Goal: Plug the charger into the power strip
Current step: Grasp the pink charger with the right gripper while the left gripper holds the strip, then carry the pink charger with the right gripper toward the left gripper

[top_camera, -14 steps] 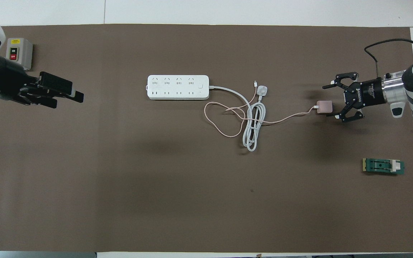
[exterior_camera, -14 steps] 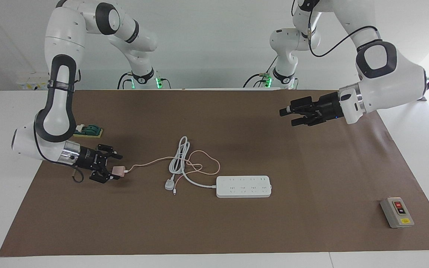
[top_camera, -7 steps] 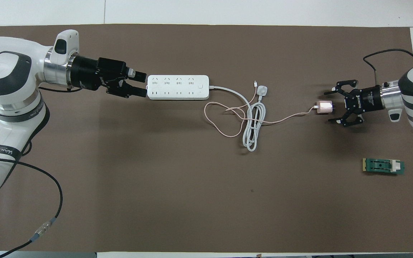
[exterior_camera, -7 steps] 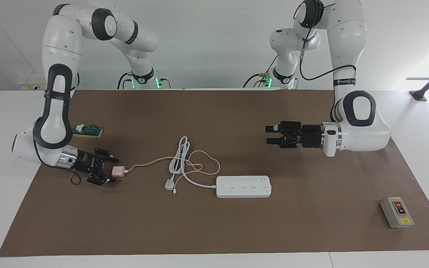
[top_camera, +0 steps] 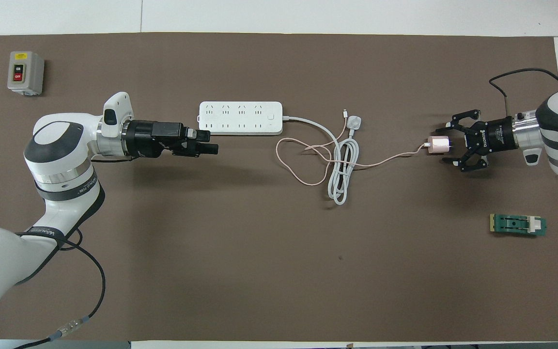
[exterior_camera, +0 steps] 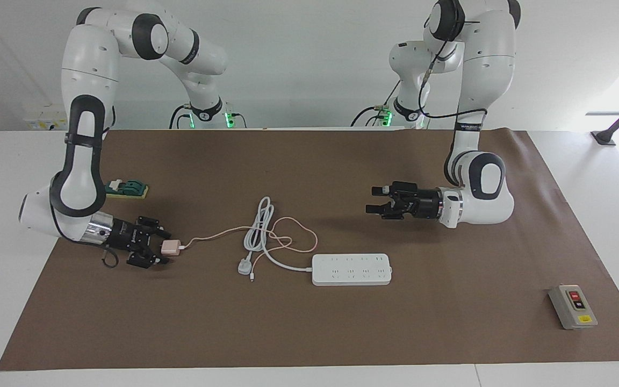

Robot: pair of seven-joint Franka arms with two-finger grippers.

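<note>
The table (exterior_camera: 309, 333) carries the power strip (exterior_camera: 351, 269) mid-mat. The left gripper (exterior_camera: 373, 200) hangs over the mat, jaws wide. The right gripper (exterior_camera: 164, 248) straddles the charger (exterior_camera: 170, 247) toward the right arm's end, jaws apart around it; contact unclear.

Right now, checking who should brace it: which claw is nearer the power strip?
Left. The left claw hangs beside the power strip; the right claw is at the charger.
</note>
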